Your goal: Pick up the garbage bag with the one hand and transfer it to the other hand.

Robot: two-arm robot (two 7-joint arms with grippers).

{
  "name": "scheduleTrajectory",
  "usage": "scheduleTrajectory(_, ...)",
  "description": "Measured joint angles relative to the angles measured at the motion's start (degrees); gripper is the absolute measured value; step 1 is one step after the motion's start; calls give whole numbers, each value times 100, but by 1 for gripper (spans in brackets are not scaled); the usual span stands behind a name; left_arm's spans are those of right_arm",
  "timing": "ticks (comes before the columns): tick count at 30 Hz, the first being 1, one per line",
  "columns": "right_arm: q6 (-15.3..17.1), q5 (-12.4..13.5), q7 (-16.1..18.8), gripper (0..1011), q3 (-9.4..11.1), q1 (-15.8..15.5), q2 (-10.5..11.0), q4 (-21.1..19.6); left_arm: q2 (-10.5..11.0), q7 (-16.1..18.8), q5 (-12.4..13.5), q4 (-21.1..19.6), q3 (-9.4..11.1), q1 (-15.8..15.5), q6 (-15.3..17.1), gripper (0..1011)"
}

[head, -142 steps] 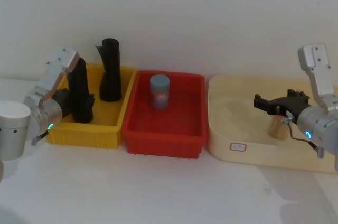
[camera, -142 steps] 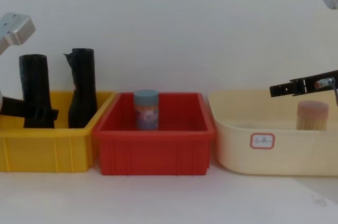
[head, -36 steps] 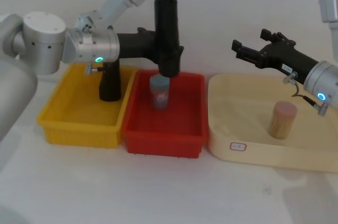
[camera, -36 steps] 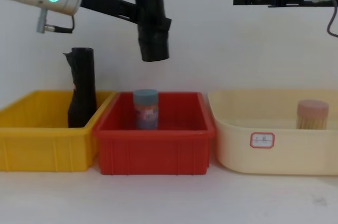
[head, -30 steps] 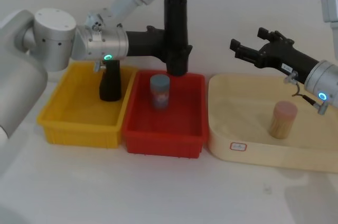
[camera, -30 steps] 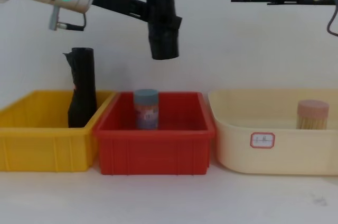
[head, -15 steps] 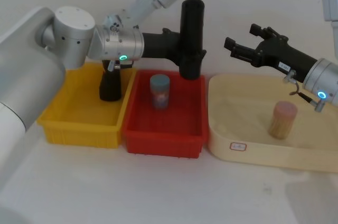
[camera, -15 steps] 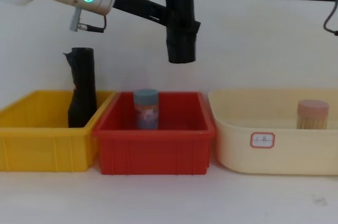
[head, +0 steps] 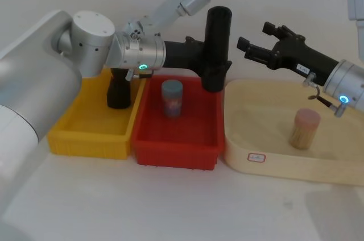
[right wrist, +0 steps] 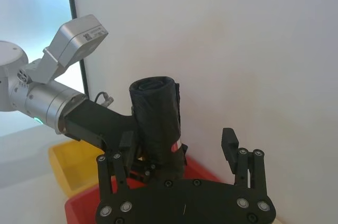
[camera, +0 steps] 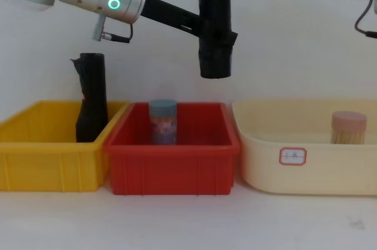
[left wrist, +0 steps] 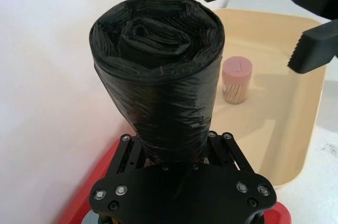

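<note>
The garbage bag (head: 218,36), a tight black plastic roll, stands upright in the air, clear of every bin. In the head view it hangs over the far right corner of the red bin (head: 210,141). In the chest view its lower end sits well above that bin's rim. The left gripper (head: 212,66) reaches in from the left on the arm with the green ring light. Its jaws pinch the roll on its lower part, and the longer upper part rises free above them. The left wrist view looks along the roll at its coiled end.

The right gripper (head: 254,35) is at about the height of the roll's upper part, just beside it on the right and not touching. Its jaws are spread, with an open gap between the two fingers (right wrist: 230,140).

Below, a jar with a blue lid (head: 172,98) stands in the red bin. A second black roll (head: 118,90) stands upright in the yellow bin (head: 85,136) to the left. To the right, a cream tub (head: 244,144) holds a toothpick container (head: 303,129). All three bins sit side by side on the white worktop (head: 170,201).
</note>
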Motion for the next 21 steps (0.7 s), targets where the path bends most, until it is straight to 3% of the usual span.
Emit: scheduleTrajectory(21, -171, 80, 281, 1001, -244, 333, -100, 419, -108, 19, -58, 100, 168, -75, -19, 436)
